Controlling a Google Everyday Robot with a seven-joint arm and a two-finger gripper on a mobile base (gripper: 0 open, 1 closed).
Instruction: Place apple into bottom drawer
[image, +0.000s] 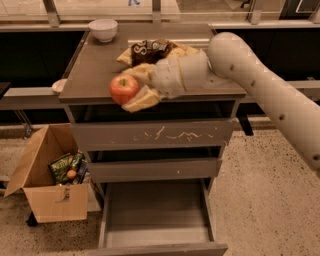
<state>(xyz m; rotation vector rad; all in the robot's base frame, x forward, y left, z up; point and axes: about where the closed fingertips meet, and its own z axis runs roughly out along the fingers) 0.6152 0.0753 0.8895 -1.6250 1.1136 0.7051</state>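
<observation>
Firmness and a smooth, rounded skin are what I would expect of the round red apple with yellow-orange patches (124, 88): fairly heavy, rigid, prone to roll and to bruise if dropped, so best pinched across its widest girth. The cream two-finger gripper (130, 90) is closed on it in just that way, with fingers at the fruit's 1 and 5 o'clock, at the front edge of the grey-brown cabinet top (95, 65). The wide, bare-floored grey-brown bottom drawer (155, 215) stands pulled out well below, toward 6 o'clock.
</observation>
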